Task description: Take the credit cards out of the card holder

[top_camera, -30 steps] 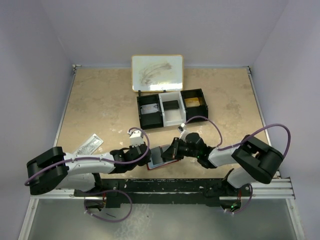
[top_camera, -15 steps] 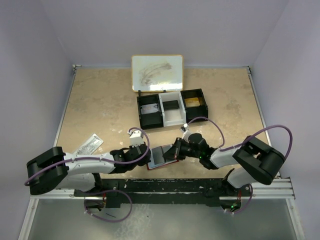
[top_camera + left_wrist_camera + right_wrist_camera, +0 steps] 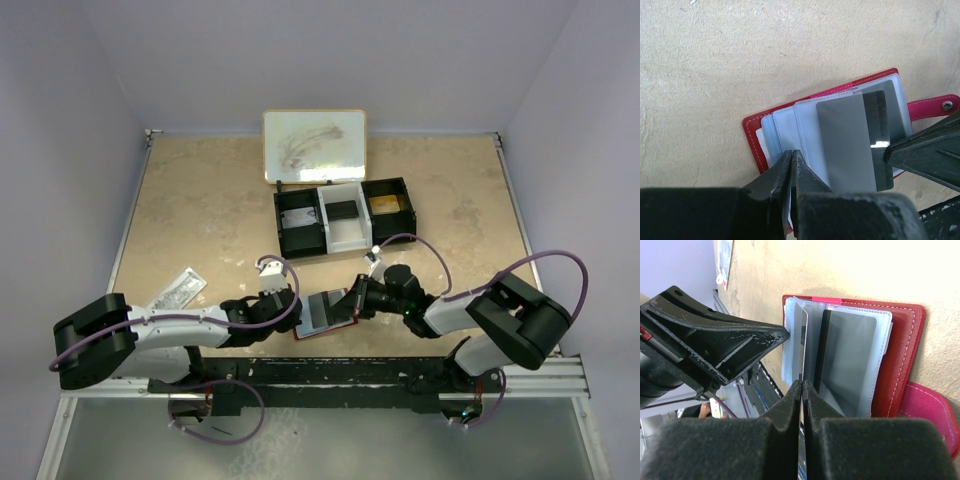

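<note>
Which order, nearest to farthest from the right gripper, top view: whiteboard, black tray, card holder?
1. card holder, right at the right gripper, near edge; its credit card is pinched.
2. black tray, beyond, mid-table.
3. whiteboard, at the far wall.

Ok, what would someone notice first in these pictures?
The open red card holder lies near the table's front edge. The left gripper pinches its plastic sleeves while the right gripper grips a grey card sticking out of them. Farther back sits a black three-compartment tray.
</note>
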